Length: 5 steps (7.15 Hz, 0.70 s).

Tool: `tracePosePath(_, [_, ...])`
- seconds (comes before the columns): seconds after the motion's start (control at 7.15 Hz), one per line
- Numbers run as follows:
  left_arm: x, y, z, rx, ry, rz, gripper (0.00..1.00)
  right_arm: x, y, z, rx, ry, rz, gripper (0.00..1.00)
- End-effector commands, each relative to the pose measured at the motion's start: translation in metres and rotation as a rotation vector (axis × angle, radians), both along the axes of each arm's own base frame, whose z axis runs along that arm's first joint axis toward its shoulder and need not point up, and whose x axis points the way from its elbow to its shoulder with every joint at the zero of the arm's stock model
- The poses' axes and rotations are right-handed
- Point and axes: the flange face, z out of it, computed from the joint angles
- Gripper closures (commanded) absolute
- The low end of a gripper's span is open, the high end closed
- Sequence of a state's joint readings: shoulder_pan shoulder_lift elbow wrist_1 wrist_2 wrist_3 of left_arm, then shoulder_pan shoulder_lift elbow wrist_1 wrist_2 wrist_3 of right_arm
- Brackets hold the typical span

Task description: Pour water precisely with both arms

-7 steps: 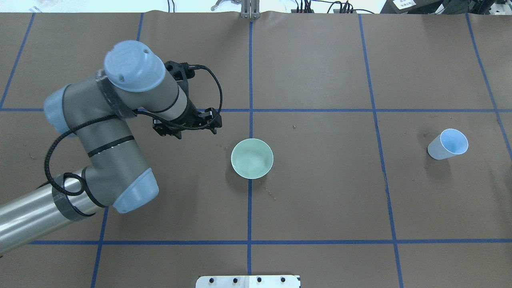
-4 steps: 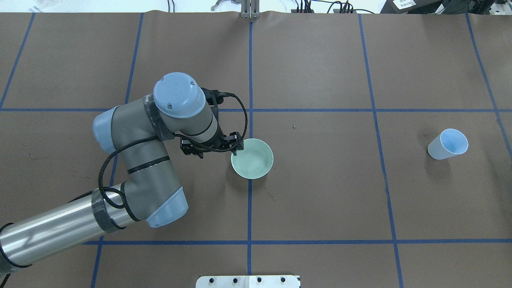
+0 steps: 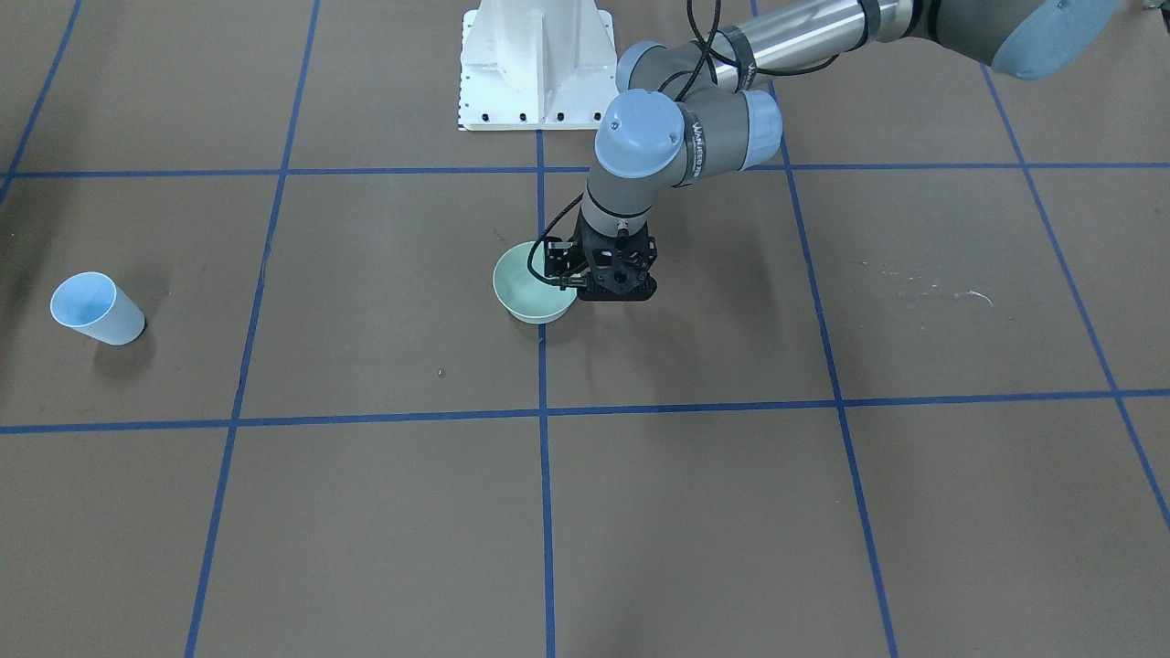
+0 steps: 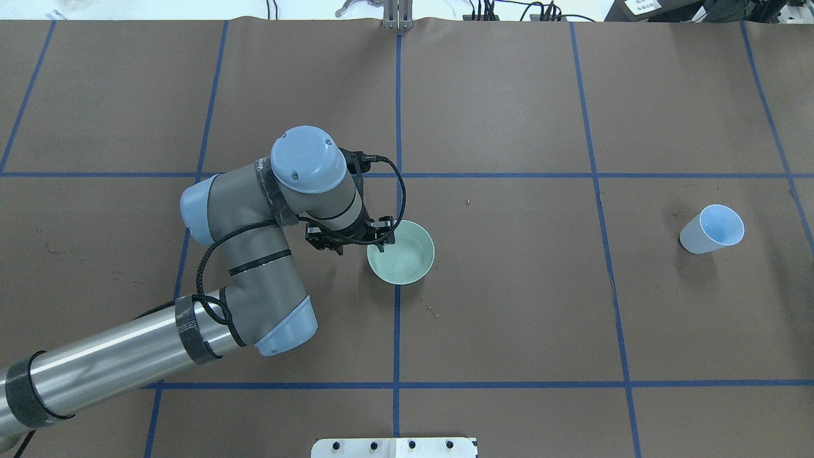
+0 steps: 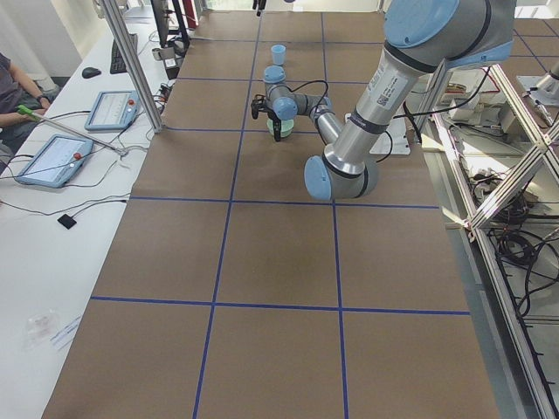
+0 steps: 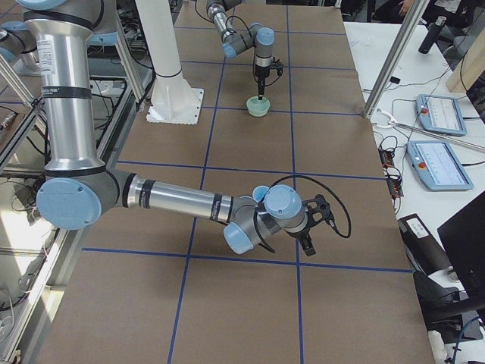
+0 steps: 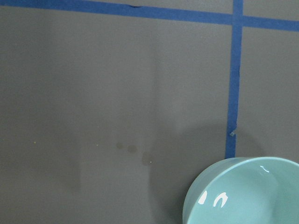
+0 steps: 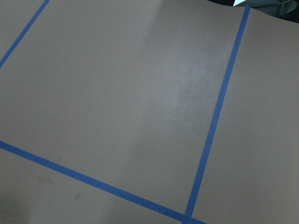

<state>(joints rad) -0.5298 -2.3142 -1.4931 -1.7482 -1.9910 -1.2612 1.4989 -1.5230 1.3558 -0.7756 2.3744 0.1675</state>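
So the left arm (image 4: 257, 270) reaches in over the brown tabletop (image 4: 509, 318) and its claw (image 4: 380, 235) points straight down at the rim of the mint-green bowl (image 4: 425, 257), on the side nearest that arm. Honestly I can't tell if the claw is spread, pinched together, or actually has the rim, since the black hardware hides the tips and the left wrist view shows no fingers at all. No water shows up, just a few shiny white glints inside the bowl, which sits right on a blue tape line near the middle of the tabletop. The light-blue cup (image 4: 712, 230) stands way off on the robot's right, well apart from the bowl. The right arm (image 6: 174, 201) mainly appears in the right-side view, stretched out low, and I can't tell the state of its claw (image 6: 307, 241) from there.
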Motion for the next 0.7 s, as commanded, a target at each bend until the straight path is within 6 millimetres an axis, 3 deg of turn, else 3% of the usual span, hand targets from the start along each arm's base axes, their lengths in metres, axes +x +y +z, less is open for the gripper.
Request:
tracePosePath(0.0, [0.0041,0.0057,-0.0019,-0.007,0.007,0.015,0.75,0.0033,0.002,-0.0015,-0.006,-0.028,-0.011,0.01])
tracePosePath(0.14, [0.0039,0.0094,-0.0042,-0.025,0.034,0.05,1.0,0.0045,0.0021,-0.0029,-0.014,-0.042,-0.017,0.01])
tracePosePath(0.56, [-0.0035,0.0069,-0.0106,-0.039,0.067,0.072,1.0,0.0044,0.0008,-0.0037,-0.014,-0.044,-0.018,0.01])
